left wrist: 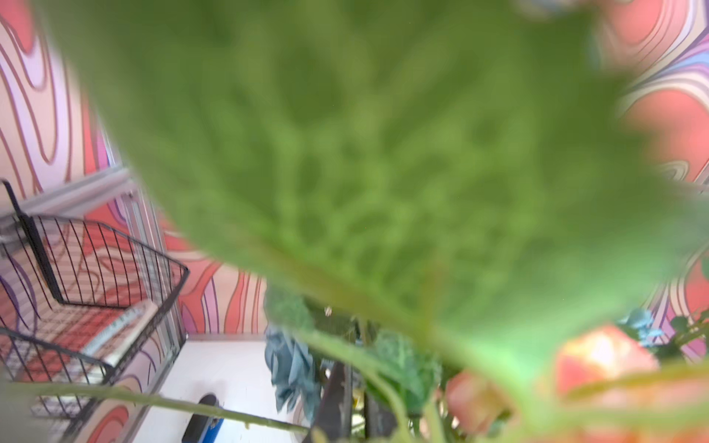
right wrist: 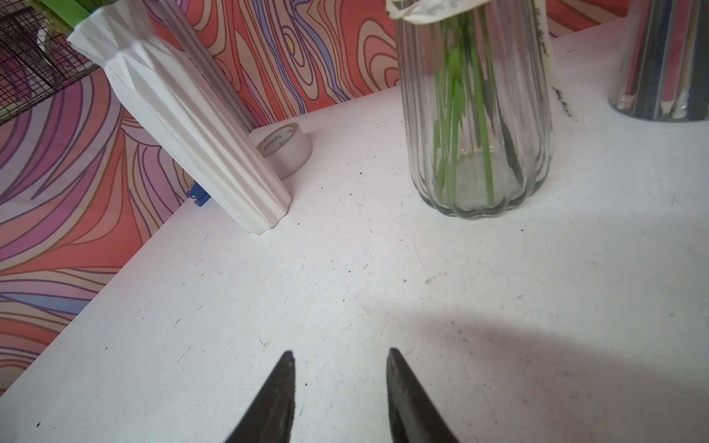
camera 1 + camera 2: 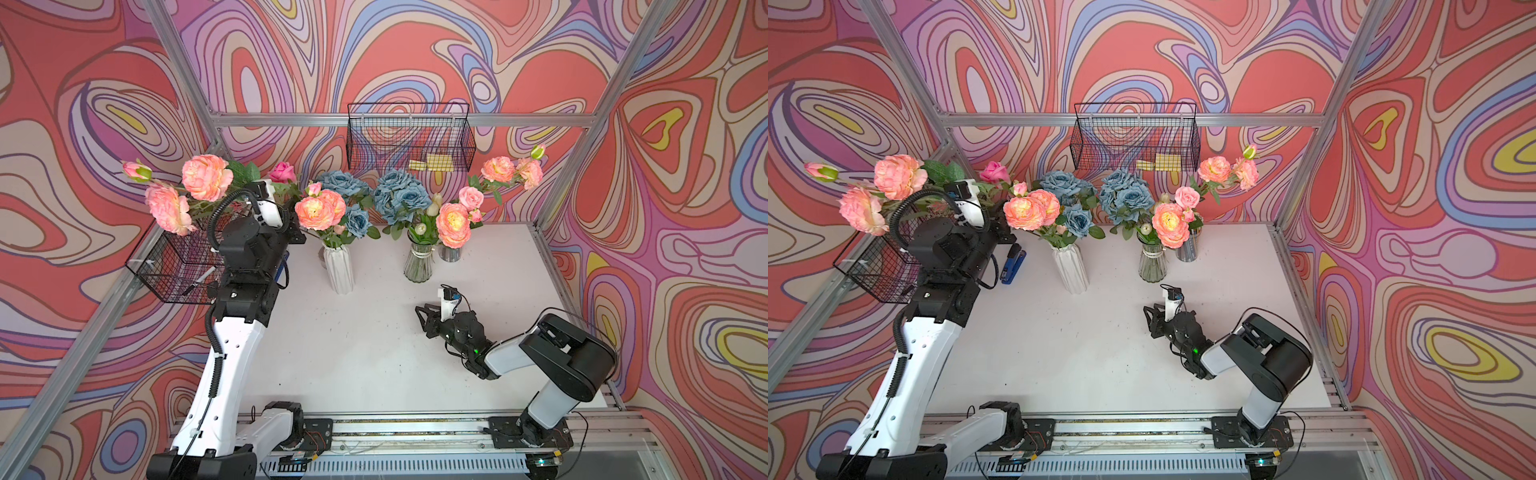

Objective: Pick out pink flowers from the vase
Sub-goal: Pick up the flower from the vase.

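Flowers (image 3: 206, 176) peach-pink, roses (image 3: 395, 195) dusty blue, vase (image 3: 338, 270) ribbed white, basket (image 3: 409, 137) black; walls (image 3: 665, 249) swirl red-purple.

left arm (image 3: 224, 353) reared high, left tool (image 3: 298, 237) pinched tight — right arm (image 3: 552, 353) folded low, right tool (image 2: 340, 354) parted.

On the flat white table (image 3: 353, 353), the tall white ribbed vase (image 3: 338, 270) stands left of the clear ribbed glass vase (image 3: 419, 262). In the white vase stand peach-pink ruffled flowers (image 3: 320, 210). Just right of the glass vase sits a clear cup of pencils (image 3: 449, 252). Behind the white vase lies a white tape roll (image 2: 286, 147), and to its left a blue stapler (image 3: 1012, 264). Above and behind them hangs a black wire basket (image 3: 411, 137).
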Robot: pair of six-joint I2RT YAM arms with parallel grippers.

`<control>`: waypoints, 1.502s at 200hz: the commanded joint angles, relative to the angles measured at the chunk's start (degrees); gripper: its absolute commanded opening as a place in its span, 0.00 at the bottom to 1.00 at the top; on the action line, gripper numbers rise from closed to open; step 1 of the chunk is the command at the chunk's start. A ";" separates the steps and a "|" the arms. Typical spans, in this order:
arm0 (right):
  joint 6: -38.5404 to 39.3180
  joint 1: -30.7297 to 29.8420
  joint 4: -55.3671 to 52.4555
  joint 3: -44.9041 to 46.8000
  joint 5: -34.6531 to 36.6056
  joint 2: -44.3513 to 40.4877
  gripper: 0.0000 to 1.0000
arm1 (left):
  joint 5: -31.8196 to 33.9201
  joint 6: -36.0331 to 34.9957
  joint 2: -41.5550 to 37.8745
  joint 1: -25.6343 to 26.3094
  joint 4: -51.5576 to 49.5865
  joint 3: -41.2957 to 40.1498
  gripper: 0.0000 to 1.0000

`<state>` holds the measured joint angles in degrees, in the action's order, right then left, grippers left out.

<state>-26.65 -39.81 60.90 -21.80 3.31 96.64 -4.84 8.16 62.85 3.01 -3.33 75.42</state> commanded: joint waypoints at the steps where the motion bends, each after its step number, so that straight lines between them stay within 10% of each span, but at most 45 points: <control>1: -0.24 0.19 1.23 0.53 -0.60 -1.09 0.40 | 1.57 -2.41 1.22 -0.28 -0.67 4.43 0.00; 184: 1.94 0.17 -9.36 -0.40 -1.10 -11.16 0.40 | 3.42 -2.31 2.21 -0.28 -9.54 26.05 0.00; 300: 5.27 0.17 -26.34 -4.45 -9.50 -19.77 0.44 | 5.22 -1.26 -9.28 -0.28 -18.41 17.21 0.00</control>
<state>-22.92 -39.81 39.24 -24.43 -2.22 78.48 -0.89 7.51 55.92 2.98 -18.65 93.78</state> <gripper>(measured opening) 0.426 0.089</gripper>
